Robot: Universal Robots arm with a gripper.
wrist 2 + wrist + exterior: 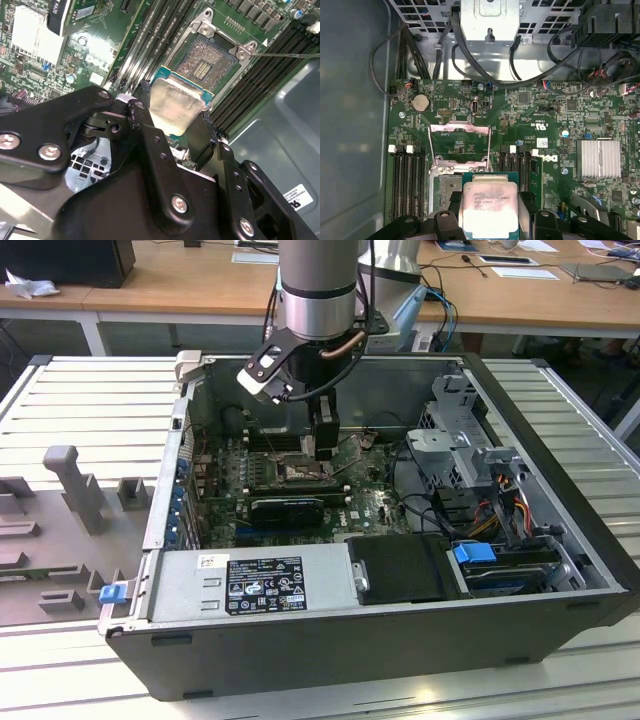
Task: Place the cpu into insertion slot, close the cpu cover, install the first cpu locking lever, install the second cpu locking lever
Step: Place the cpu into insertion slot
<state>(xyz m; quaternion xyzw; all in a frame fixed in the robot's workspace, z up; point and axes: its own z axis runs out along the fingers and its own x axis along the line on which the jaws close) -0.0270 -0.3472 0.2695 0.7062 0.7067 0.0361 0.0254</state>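
My gripper (175, 122) is shut on the cpu (176, 102), a pale silver square chip with a green edge, held by two opposite sides between black fingers (205, 135). The chip hangs tilted just above the insertion slot (207, 61), whose bare contact field and grey frame show beyond it. In the first wrist view the cpu (489, 202) covers only part of the insertion slot (445, 186). The cpu cover (460, 128) stands swung up and open behind the slot. In the exterior view the gripper (322, 445) reaches down into the case over the insertion slot (300, 473).
Black memory slots (150, 45) flank the socket on both sides. A finned heatsink (598, 158) sits on the green board. Cables (485, 75) and a drive cage (455, 440) crowd one end of the case; the power supply (260, 585) lines the front wall.
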